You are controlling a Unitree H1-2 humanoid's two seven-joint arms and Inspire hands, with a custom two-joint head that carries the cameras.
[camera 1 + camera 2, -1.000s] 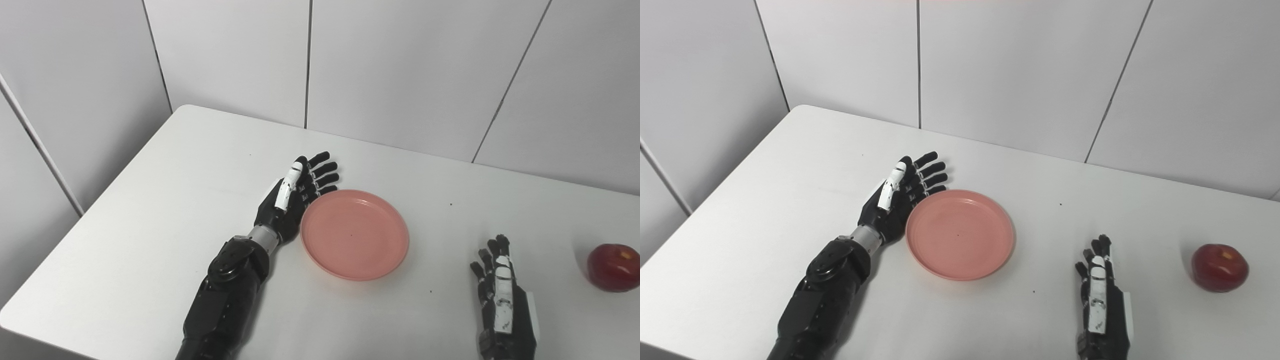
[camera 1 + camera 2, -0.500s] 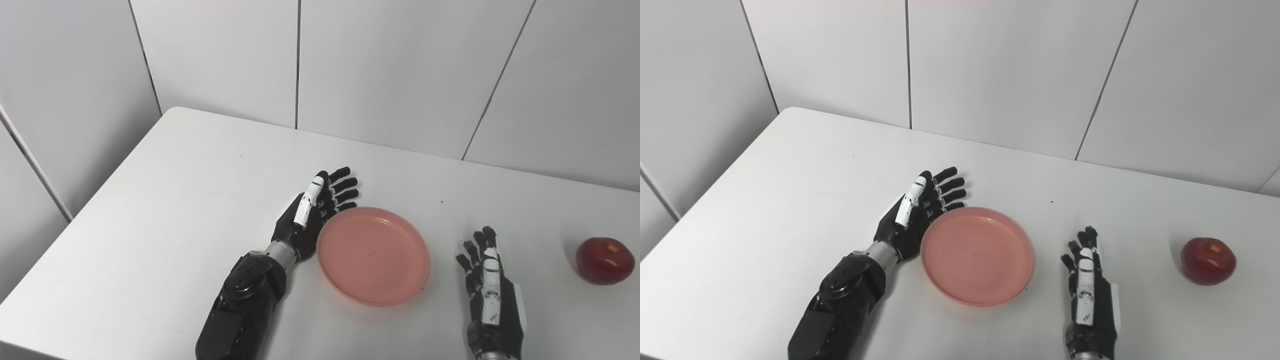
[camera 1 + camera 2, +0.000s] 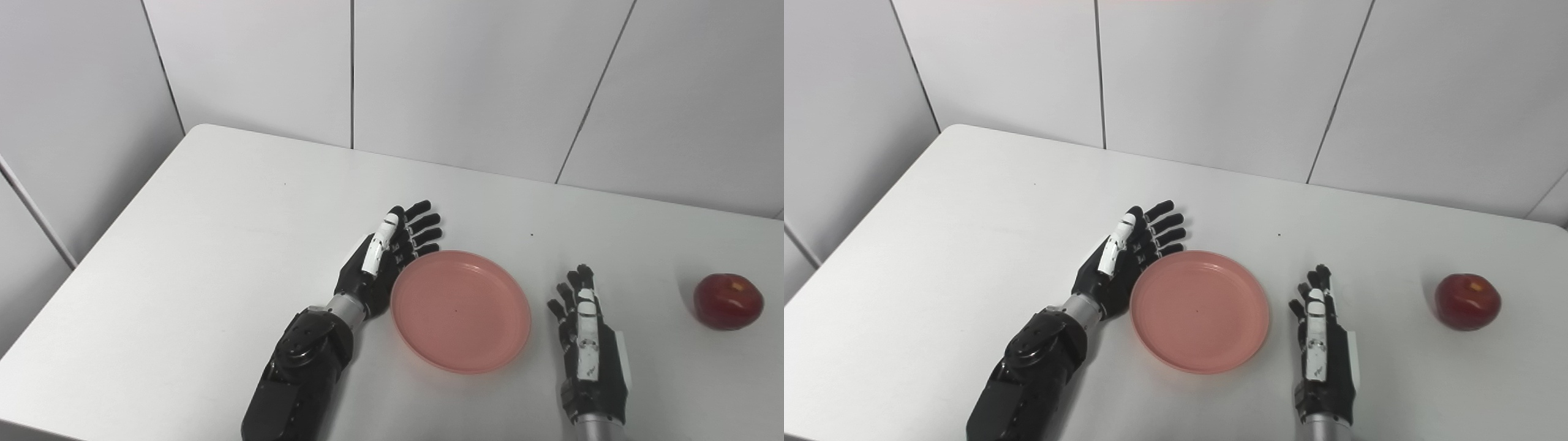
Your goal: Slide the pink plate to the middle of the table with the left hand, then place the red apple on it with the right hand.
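white table, pink plate against left hand, red apple apart

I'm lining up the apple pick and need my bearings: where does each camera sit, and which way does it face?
Left eye view: on the head, left of its twin, looking down and forward over the white table; both forearms enter from the bottom edge, left hand beside the pink plate.
Right eye view: on the head, a little to the right, facing the same way; right hand open, red apple far right.
Shared: both show the same table, plate, apple, hands and panelled wall, only slightly offset sideways.
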